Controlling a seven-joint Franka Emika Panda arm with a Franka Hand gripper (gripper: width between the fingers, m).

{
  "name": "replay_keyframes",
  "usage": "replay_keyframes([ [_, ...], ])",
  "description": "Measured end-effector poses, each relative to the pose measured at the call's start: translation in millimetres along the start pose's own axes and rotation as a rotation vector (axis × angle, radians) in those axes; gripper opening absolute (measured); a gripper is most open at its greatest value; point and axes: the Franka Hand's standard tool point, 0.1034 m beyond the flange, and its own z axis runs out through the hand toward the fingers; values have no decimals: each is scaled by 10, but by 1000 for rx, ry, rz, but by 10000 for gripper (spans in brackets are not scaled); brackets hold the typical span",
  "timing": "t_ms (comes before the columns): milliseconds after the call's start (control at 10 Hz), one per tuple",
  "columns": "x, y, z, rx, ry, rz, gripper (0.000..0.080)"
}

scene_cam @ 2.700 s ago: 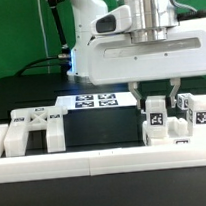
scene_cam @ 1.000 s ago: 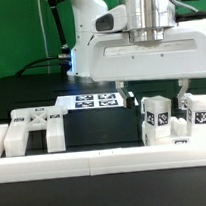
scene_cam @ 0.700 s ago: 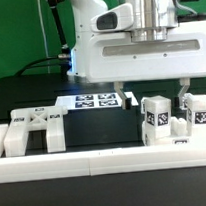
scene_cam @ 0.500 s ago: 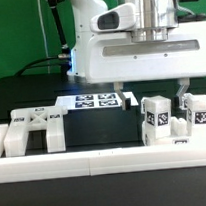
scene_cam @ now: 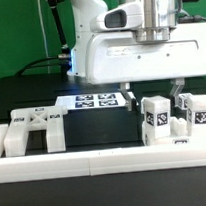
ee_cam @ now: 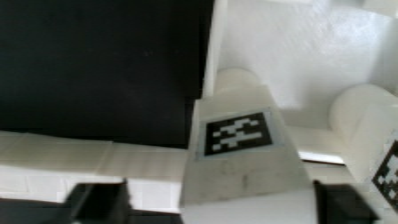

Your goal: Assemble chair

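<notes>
Two views: the exterior view takes in the whole black desk; the wrist view looks down between the jaws from close by.
Tall block: stands upright on a white base plate at the exterior view's right, directly under the jaws, its tag facing the camera.
Second block: upright just beside the tall block, further to the exterior view's right, apart from it.
Exterior view only: a white leg frame at the exterior view's left, well apart from the blocks; the marker board flat on the desk behind the middle; a long white rail across the front; a small tagged piece low in front of the two blocks.
Wrist view only: the tall block's top and tagged face from above, with dark fingertips on either side and a clear gap only at the left one.
Arm: white, reaching down from above, wrist vertical, fingers pointing straight down.
Jaws: spread, one finger on each side of the tall block's top, neither touching it; nothing pinched.
Tags: black-and-white square patterns on the block faces; two rows of them on the marker board.
</notes>
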Motion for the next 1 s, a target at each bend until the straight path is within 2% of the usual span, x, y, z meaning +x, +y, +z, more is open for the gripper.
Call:
replay_keyframes([
  [100, 0, -1, 0, 0, 0, 15, 348],
  [200, 1, 1, 0, 0, 0, 16, 289],
  [600, 0, -7, 0, 4, 0, 309, 289],
  [800, -4, -55, 1, 12, -2, 521, 289],
  [1000, -16, -97, 12, 7, -2, 776, 291],
])
